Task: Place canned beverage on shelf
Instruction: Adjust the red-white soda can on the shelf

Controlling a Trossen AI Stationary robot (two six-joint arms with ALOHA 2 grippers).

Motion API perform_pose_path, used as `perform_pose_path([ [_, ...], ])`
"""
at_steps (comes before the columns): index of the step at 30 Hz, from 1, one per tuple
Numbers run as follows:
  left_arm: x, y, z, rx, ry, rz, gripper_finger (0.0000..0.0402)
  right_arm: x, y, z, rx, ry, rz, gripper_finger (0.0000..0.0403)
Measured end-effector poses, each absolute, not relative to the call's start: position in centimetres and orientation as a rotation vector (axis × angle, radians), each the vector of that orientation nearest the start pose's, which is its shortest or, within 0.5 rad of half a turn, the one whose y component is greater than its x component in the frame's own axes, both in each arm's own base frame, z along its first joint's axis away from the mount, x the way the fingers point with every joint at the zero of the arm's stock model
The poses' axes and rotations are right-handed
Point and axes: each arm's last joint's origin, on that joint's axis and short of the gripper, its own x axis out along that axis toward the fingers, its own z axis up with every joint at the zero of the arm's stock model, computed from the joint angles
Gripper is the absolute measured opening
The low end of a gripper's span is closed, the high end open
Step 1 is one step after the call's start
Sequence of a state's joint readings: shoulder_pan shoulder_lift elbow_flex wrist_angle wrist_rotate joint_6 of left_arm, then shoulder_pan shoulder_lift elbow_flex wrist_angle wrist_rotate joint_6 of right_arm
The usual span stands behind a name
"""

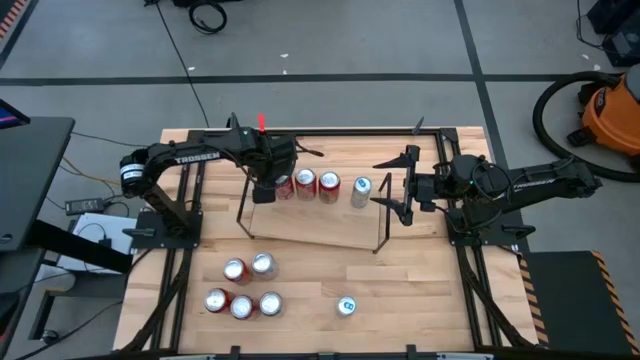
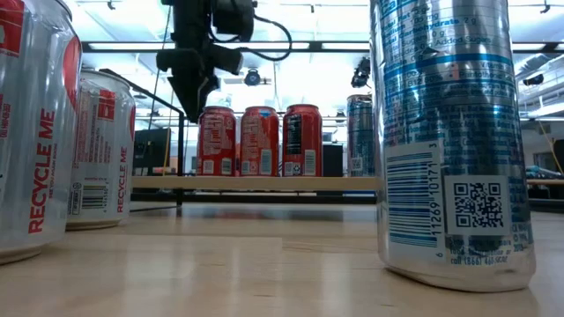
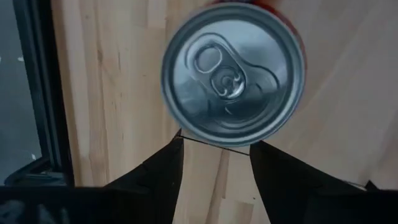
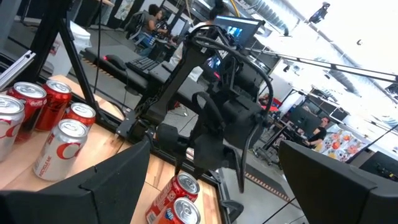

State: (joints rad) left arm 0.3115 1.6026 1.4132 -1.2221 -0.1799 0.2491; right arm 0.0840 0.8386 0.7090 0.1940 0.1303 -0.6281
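Observation:
The shelf [image 1: 310, 228] is a light-wood board with black wire frames at its short ends, in the table's middle. Three red cans [image 1: 306, 183] and a silver-blue can [image 1: 361, 191] stand upright in a row along its far edge, as the low view [image 2: 260, 141] also shows. My left gripper [image 1: 263, 190] is half open, just left of and slightly above the leftmost red can [image 2: 216, 141]. In the left wrist view its fingers [image 3: 165, 171] stand apart beside that can's silver top [image 3: 233, 74]. My right gripper [image 1: 400, 190] is open and empty at the shelf's right end.
Several red-and-silver cans [image 1: 243, 288] stand on the table near the front left, and a silver-blue can [image 1: 346, 306] stands near the front middle. In the low view these fill the foreground [image 2: 449, 132]. Black rails run along the table's edges [image 1: 180, 270].

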Motion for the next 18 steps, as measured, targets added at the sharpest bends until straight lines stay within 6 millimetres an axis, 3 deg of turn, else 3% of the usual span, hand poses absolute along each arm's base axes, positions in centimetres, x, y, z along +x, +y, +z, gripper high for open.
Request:
perform_pose_path([
  [18,28.91,10.02,28.00,0.106,1.414,0.227,0.0194,19.01,1.22,33.37,-0.624,-0.045,-0.064,0.0368],
])
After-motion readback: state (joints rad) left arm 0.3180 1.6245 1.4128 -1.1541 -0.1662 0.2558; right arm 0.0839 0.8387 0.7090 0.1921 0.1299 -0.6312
